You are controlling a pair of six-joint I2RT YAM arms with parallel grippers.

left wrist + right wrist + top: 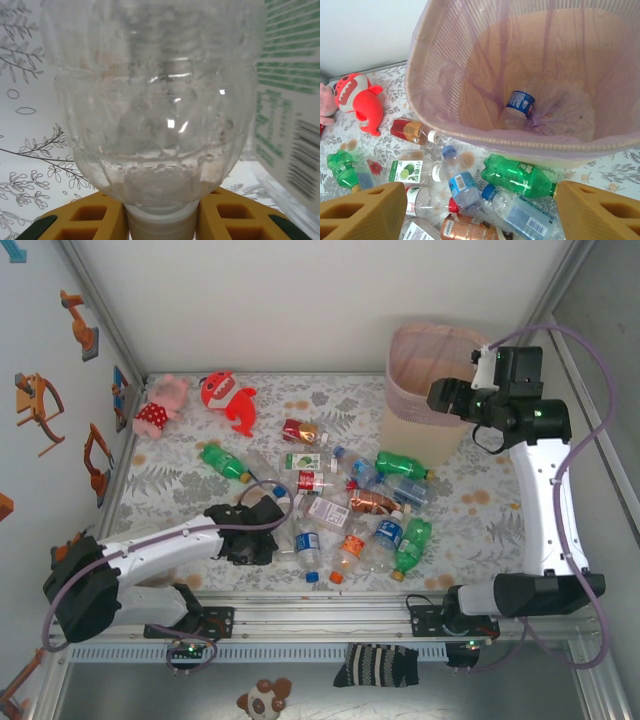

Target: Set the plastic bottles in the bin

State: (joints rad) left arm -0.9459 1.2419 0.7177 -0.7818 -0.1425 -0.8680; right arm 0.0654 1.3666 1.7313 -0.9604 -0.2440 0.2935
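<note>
Left gripper (pixel 252 532) low on mat (pixel 165 490), at left edge of the bottles (pixel 350 505). Jaws pressed onto neck of a clear bottle (pixel 160 110), yellow fingers (pixel 85 217) either side of the cap, white printed label (pixel 287 115) close on its right. Heap spread across mid-mat, from a green bottle (pixel 222 462) on the left to another green one (pixel 400 465) just beside the foot of the bin (pixel 400 350). Nearest bottles, blue and orange caps, almost at the mat's near edge by the rail. Bin at far right of mat, close to back wall, mouth open upward. Right gripper (pixel 445 395) up over the bin's rim, jaws spread wide, gripping nothing. One blue-labelled bottle (pixel 520 106) lying on the bin floor. Open room: bare mat right of the heap toward the right arm (pixel 545 490), and a bare strip on the left along the wall. Plush toys (pixel 228 400) in far-left corner, apart from the heap.
</note>
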